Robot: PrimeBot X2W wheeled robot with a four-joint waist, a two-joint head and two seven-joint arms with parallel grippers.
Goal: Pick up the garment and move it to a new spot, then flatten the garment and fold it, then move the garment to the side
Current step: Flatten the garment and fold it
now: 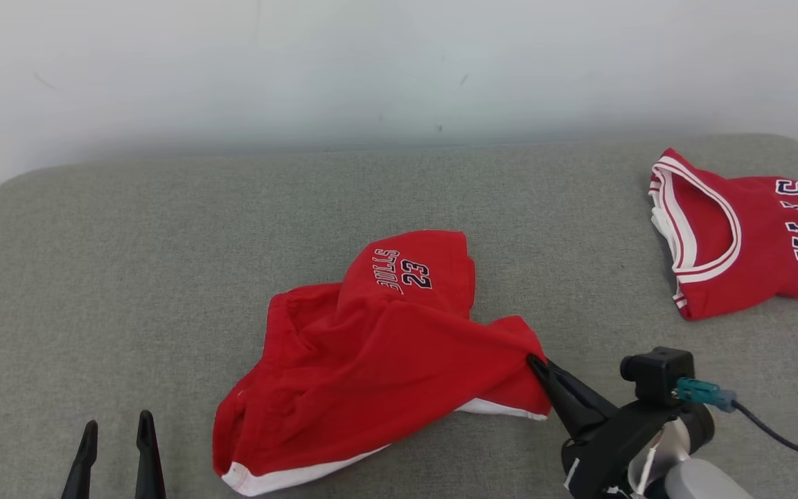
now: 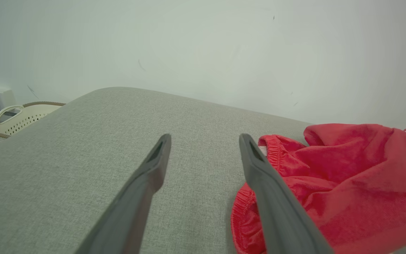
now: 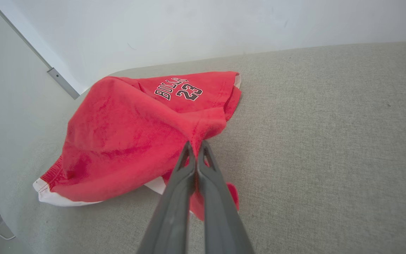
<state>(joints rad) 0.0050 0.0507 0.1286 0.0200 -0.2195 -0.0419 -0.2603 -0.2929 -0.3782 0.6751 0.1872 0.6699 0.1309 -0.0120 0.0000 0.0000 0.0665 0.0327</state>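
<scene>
The garment [image 1: 371, 346] is a pair of red shorts with white hem trim and "BULLS 23" print, lying crumpled in the middle of the grey cushion [image 1: 163, 242]. My right gripper [image 1: 534, 362] is shut on the garment's right edge, and in the right wrist view a fold of the garment [image 3: 125, 134] is pinched between the closed fingers of that gripper [image 3: 196, 144]. My left gripper [image 1: 116, 426] stands open at the lower left, apart from the cloth. In the left wrist view that gripper [image 2: 204, 139] has nothing between its fingers, with the garment [image 2: 347, 176] just to the right.
A red "BULLS" jersey [image 1: 745, 232] with white-trimmed neckline lies at the cushion's far right. A pale wall [image 1: 399, 69] rises behind the cushion. A perforated cream basket [image 2: 19, 118] stands off the cushion's left end.
</scene>
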